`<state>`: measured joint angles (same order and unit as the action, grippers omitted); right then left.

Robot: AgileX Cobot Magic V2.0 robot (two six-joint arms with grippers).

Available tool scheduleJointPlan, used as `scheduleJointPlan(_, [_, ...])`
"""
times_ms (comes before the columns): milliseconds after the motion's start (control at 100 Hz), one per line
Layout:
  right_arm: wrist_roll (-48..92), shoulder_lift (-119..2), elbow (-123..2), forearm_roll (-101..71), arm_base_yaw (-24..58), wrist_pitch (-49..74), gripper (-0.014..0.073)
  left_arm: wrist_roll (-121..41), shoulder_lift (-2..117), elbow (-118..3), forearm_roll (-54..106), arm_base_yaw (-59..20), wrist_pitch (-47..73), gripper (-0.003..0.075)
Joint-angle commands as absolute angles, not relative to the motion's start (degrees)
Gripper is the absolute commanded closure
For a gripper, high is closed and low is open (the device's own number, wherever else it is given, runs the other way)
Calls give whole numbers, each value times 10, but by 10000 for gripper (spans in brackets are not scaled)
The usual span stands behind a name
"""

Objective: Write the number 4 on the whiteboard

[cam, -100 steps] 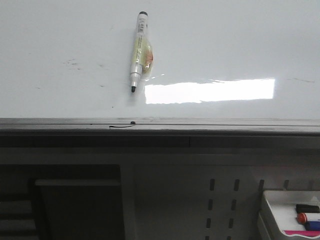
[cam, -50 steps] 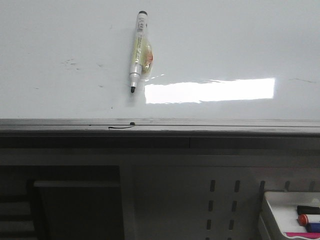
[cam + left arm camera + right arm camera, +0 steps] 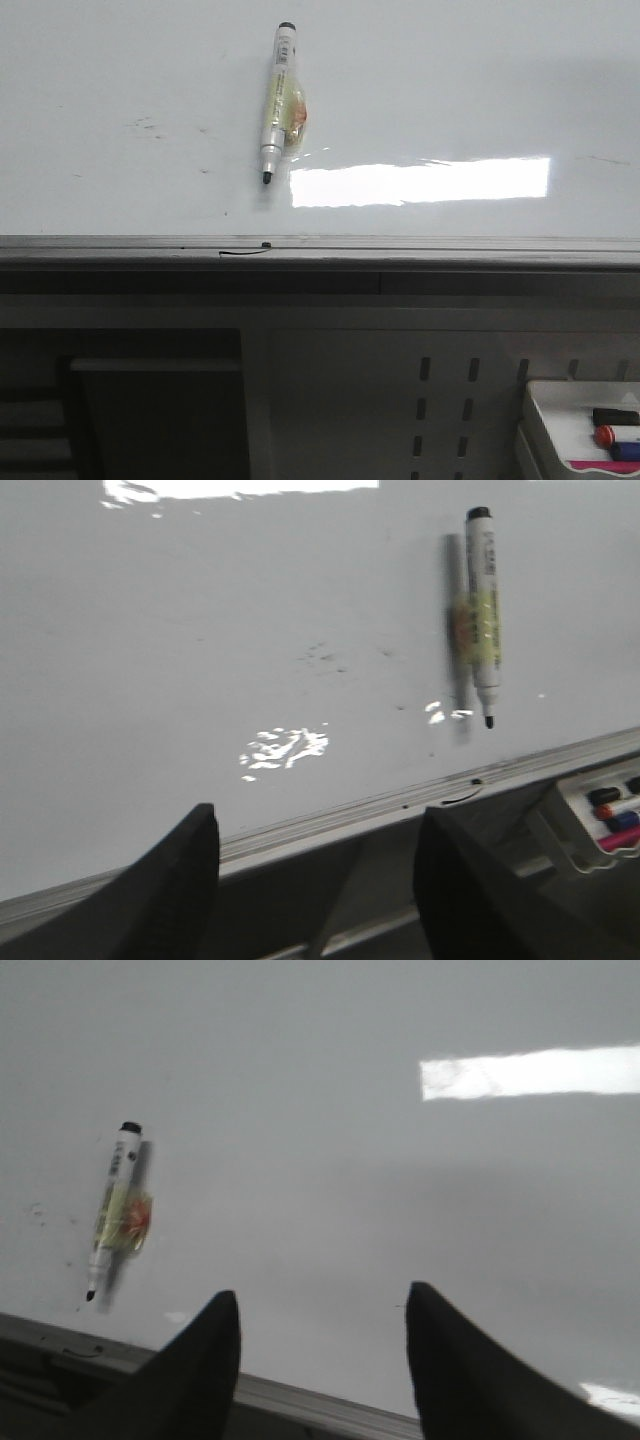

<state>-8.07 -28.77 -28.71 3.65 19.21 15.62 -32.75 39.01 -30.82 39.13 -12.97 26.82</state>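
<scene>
The whiteboard is a large glossy white board with a grey metal rail along its near edge. No number 4 shows on it. A white marker with a yellowish band lies on the board, its black tip toward the rail; it also shows in the left wrist view and the right wrist view. My left gripper is open and empty over the rail, well apart from the marker. My right gripper is open and empty over the board's near edge. Neither gripper shows in the front view.
A short black curved squiggle lies on the rail, also seen in the left wrist view. Faint grey smudges mark the board. A small white tray of coloured markers stands below the rail at the right. A bright light reflection crosses the board.
</scene>
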Motion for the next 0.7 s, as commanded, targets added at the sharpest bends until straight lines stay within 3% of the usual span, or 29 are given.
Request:
scheduleJointPlan(0, [-72,-302,-309,44,217,122,184,-336,439,-351,428,-172,238,334])
scheduleJointPlan(100, [-72,-303,-309,44,236,123,188,-337,488,-380,435,-233,212,395])
scheduleJointPlan(350, [-72,-304,-309,44,242,129,188,-337,615,-436,444,-399,62,395])
scheduleJointPlan(690, [-72,-304,-309,43,242,129,188,-337,745,-487,489,-428,-10,395])
